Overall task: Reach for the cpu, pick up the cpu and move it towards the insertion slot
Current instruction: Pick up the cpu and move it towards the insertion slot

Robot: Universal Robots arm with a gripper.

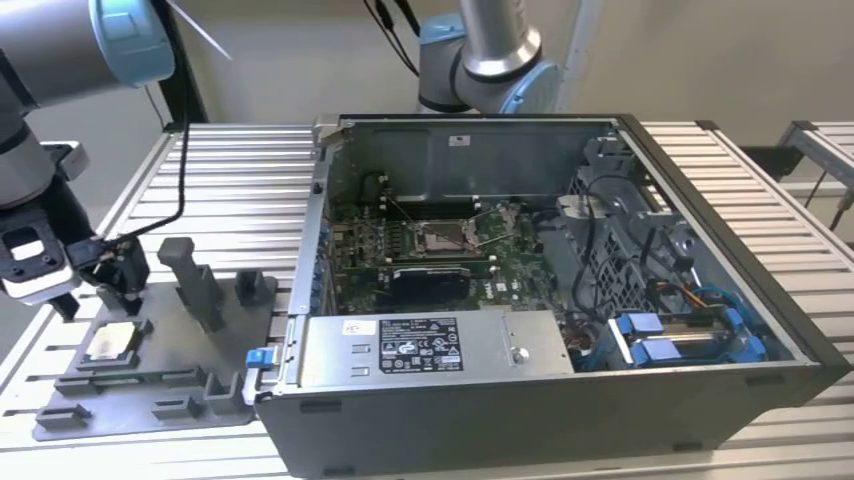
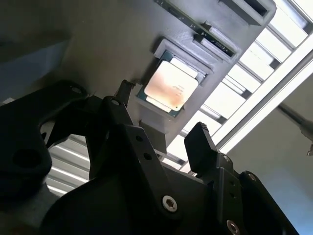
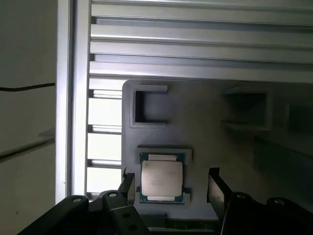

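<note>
- The cpu [image 1: 110,342] lay in the grey tray [image 1: 147,405] at the exterior view's left, well apart from the insertion slot [image 1: 441,237], with the end effector [image 1: 100,300] just above it.
- In the second wrist view, I saw its fingers [image 2: 200,142] apart and empty.
- In the first wrist view, they flanked the cpu.

Robot arm [image 1: 54,50]: a silver-grey tubular link is closed by a light-blue joint cap [image 1: 134,38]; below it, a black wrist section is fitted with a white-faced block [image 1: 30,268]. A thin black cable [image 1: 180,180] is led down to the tool. The gripper [image 2: 161,107] is built of matt black angular plates pierced by round pivot holes and fastened with recessed hex-socket screws [image 2: 169,203]. Two narrow black fingers [image 3: 213,180] are seen in both wrist views
</note>
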